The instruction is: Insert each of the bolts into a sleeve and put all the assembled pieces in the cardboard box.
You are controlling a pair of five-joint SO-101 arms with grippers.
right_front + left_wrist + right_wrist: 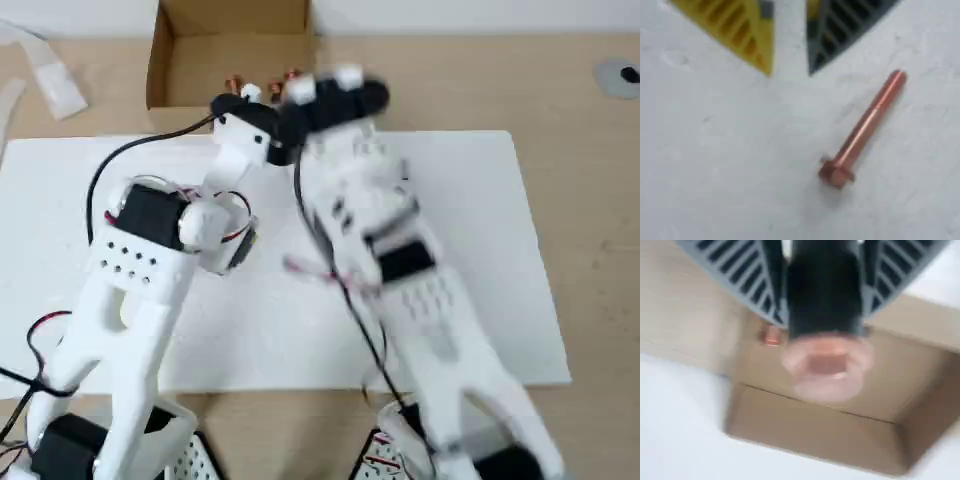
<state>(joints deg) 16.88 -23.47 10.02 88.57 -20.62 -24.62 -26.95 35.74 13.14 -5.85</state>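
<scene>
My right gripper (825, 315) is shut on a black sleeve (824, 295) with a copper bolt head (826, 362) at its lower end. It hangs over the cardboard box (815, 435). A small copper piece (771, 335) lies by the box's wall. From above, the right gripper (335, 92) sits at the near right corner of the cardboard box (165, 60). My left gripper (790, 65) stands open over the white mat, one finger yellow (747, 40) and one dark. A loose copper bolt (862, 130) lies flat just beyond its tips. The left gripper (243, 108) is nearer the front than the right one.
The white mat (470, 250) covers the table's middle, with both arms stretched across it. Copper ends (233, 82) show at the box's near wall. A clear plastic bag (55, 85) lies at the far left, and a small grey disc (618, 77) at the far right.
</scene>
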